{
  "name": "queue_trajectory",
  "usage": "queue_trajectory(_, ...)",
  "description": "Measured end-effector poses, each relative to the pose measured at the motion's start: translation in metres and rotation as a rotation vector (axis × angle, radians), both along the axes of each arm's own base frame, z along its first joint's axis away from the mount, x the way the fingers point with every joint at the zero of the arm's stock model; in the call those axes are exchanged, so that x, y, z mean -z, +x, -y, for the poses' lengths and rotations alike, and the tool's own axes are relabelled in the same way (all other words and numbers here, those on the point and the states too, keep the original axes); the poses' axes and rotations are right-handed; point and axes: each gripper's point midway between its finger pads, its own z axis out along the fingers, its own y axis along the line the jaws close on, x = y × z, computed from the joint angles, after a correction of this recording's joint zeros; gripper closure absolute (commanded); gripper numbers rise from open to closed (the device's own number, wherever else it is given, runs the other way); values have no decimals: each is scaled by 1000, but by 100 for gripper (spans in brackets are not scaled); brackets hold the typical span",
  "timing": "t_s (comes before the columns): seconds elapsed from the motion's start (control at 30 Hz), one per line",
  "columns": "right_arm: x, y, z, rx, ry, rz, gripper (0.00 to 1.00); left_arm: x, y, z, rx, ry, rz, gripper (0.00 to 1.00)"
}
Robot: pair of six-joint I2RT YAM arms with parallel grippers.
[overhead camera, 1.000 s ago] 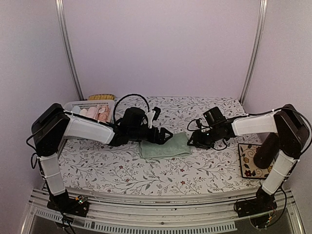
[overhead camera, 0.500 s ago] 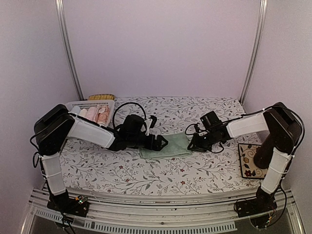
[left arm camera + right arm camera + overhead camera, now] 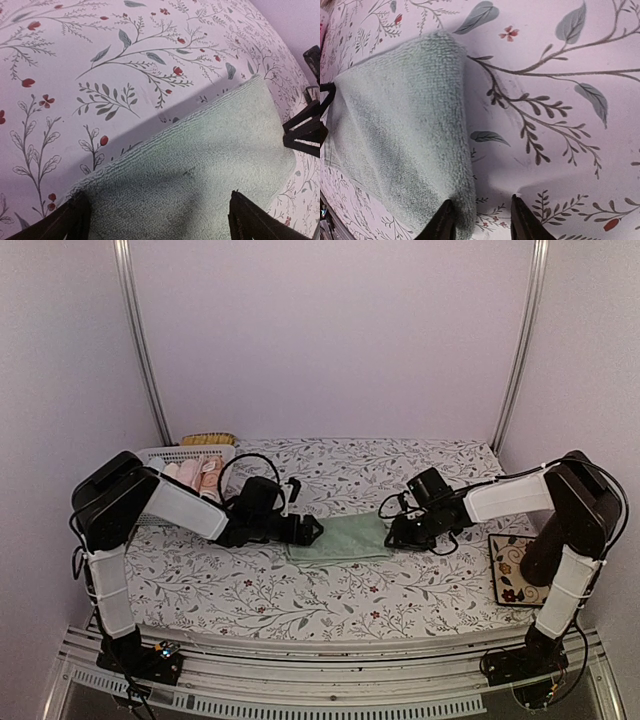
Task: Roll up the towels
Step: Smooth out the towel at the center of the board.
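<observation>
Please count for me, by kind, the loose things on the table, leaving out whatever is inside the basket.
Green towel: 1
White basket: 1
Patterned mat: 1
Tan brush-like thing: 1
Total: 4

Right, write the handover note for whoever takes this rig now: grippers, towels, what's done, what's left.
Left gripper: wide open, jaws straddling the left end of the green towel, gripping nothing.
Right gripper: partly open at the towel's right corner, not closed on it.
Green towel: flat and unrolled on the table between the arms.
Salmon towel: in the white basket, far left. It looks bundled, but is too small to confirm.
Done: no roll started on the green towel.
Left: roll it.
</observation>
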Motion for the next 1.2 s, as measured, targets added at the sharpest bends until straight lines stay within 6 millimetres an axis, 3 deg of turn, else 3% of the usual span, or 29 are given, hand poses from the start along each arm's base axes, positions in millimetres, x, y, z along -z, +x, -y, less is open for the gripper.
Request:
queue_trajectory(0.1,-6,2,3,2,-9,-3,54,-1,-1,1,9,-4,3,3)
queue_trajectory(0.2,-22,17,2,9,2,24,56,-8,-4,3,27,-7,7,3)
queue_trajectory(0.37,-71,51,-19,-15,97,128,59,-33,-11,16,70,-20,51,3)
queue_trajectory(0.47,-82,57,-33,-46,150,143,59,-47,-20,28,107,-38,77,3)
queue_trajectory(0.57,-77,63,-46,-77,188,128,59,-51,-29,38,142,-56,78,3)
queue_trajectory(0.67,-55,62,-51,-91,197,79,59,-48,-37,42,162,-62,71,3)
queue_trajectory(0.83,-21,61,-45,-70,179,5,59,-23,-50,44,182,-45,17,3)
queue_trajectory(0.93,-18,66,-38,-48,169,6,59,-3,-57,37,179,-13,-20,3)
queue_trajectory(1.2,-15,77,-23,-3,146,16,59,-3,-55,36,168,-10,-12,3)
